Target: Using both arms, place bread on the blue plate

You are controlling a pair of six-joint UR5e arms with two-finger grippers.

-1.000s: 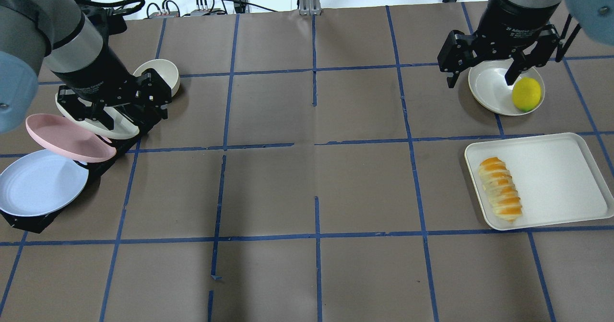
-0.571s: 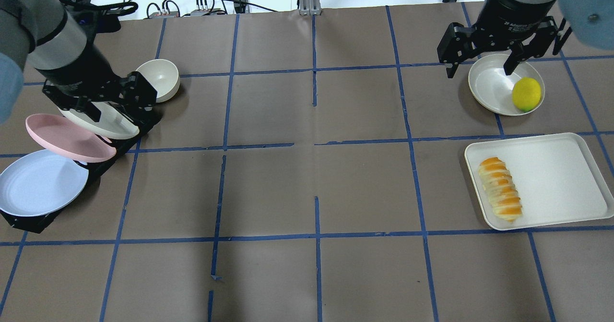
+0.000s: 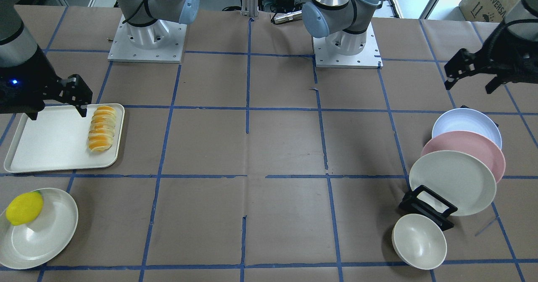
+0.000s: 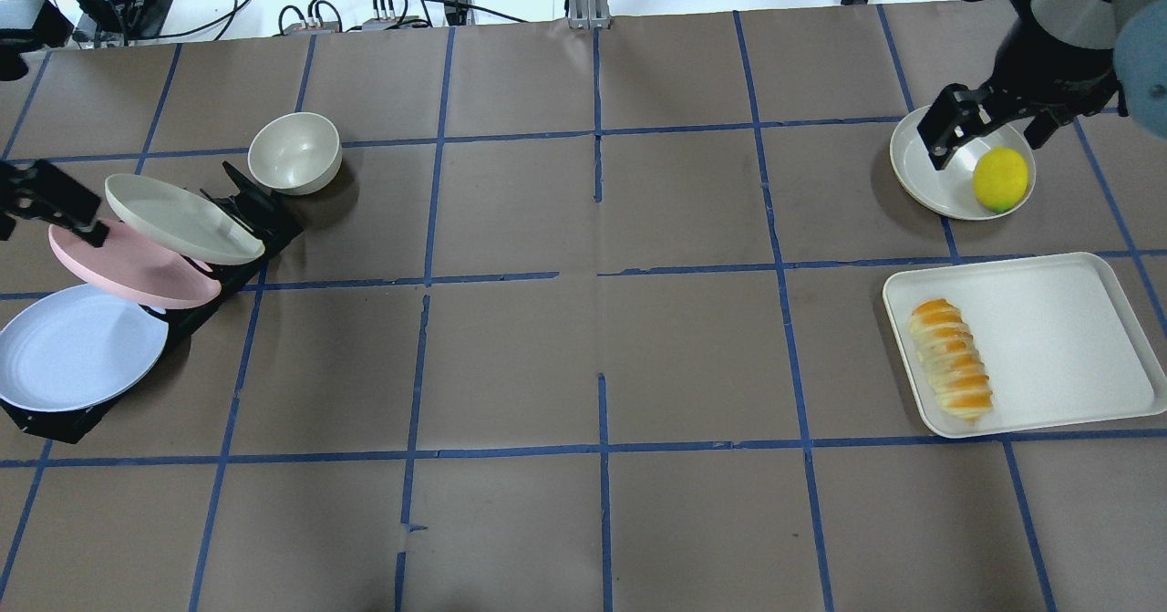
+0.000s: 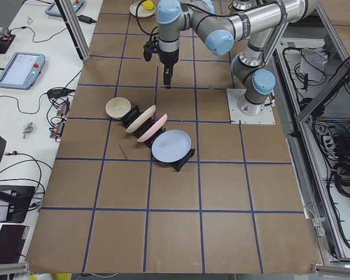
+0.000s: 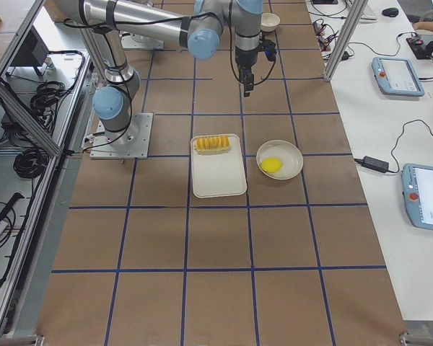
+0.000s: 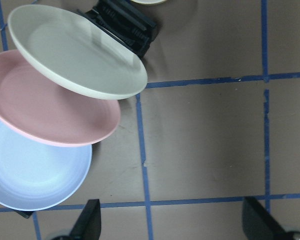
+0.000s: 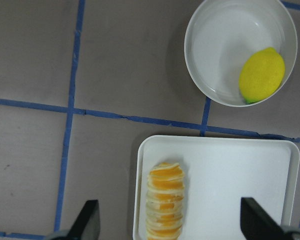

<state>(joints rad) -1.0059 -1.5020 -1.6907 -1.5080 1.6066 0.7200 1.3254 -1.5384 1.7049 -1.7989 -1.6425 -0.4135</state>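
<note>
Since a second ago, both arms have drawn back toward the overhead view's edges. The left pincer (image 3: 474, 77), jaws wide and empty, is at the far left, just above the blue plate (image 4: 77, 347) leaning in its rack (image 4: 55, 422) at lower left. The right pincer (image 4: 994, 133), also spread and empty, hangs at upper right. The bread (image 4: 951, 359) lies on a white tray (image 4: 1058, 338) at lower right, well apart from it.

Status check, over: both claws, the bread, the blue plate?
Left claw open, empty, raised by plate rack. Right claw open, empty, raised off the bread. Bread lies on tray, ungrasped. Blue plate racked; pink plate overlaps its edge.
</note>
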